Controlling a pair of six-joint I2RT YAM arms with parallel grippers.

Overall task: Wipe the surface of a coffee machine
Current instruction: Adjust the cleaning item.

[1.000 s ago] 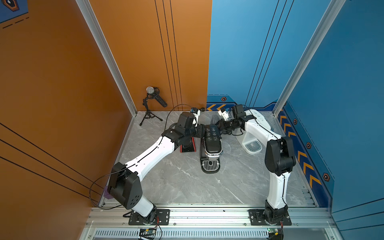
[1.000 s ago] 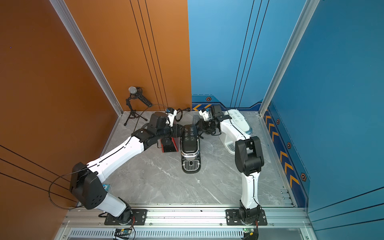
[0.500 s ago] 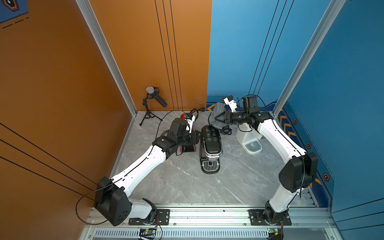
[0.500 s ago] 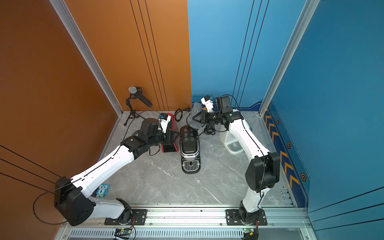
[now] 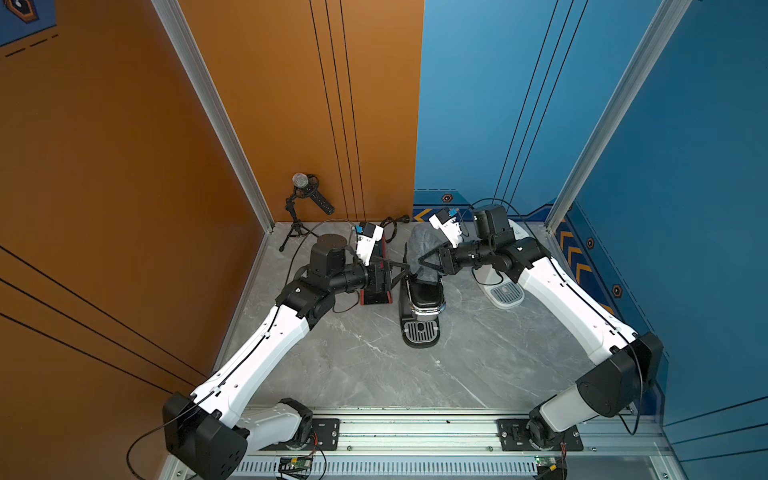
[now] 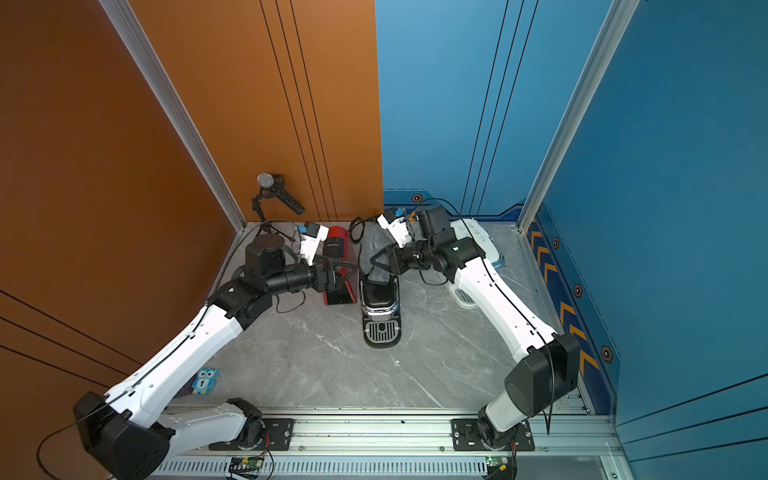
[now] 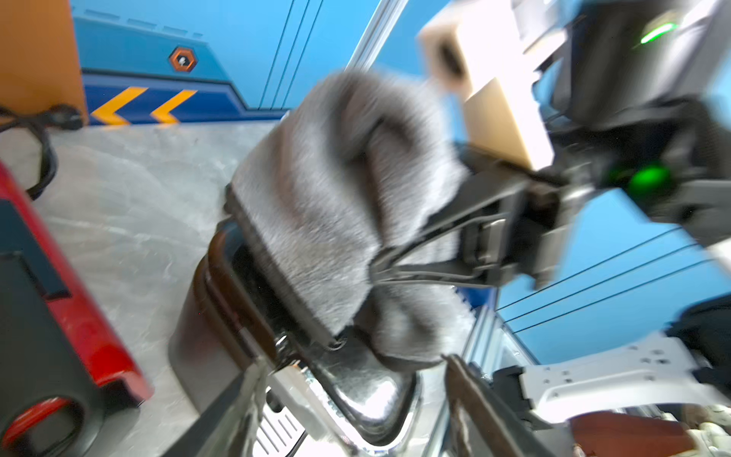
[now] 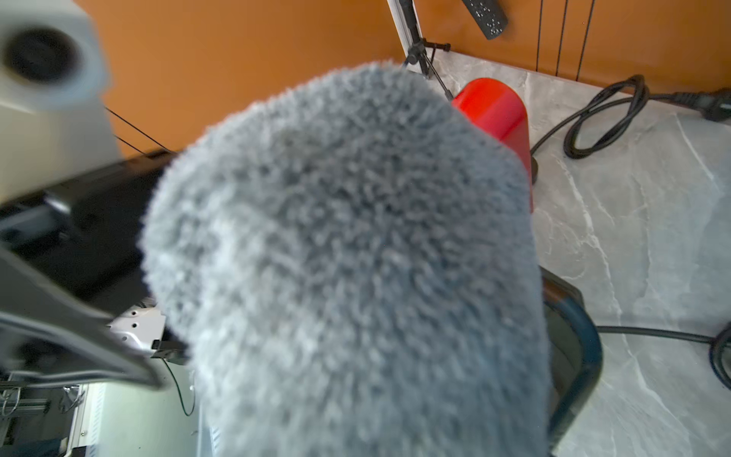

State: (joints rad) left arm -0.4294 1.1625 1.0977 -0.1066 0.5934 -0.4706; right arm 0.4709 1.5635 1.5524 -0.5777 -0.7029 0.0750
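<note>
The right gripper [image 7: 379, 266] pinches the grey cloth [image 5: 420, 243], which is draped over the rear top of the machine [image 5: 422, 297] at mid-table. The left gripper [image 5: 406, 269] stands wide and empty beside it. Wiping seems under way; the front and sides likely remain.

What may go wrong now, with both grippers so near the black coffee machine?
1. The open left gripper and the right gripper nearly meet over the coffee machine; they might collide.
2. The right gripper pinches only part of the grey cloth; it might slip during wiping.
</note>
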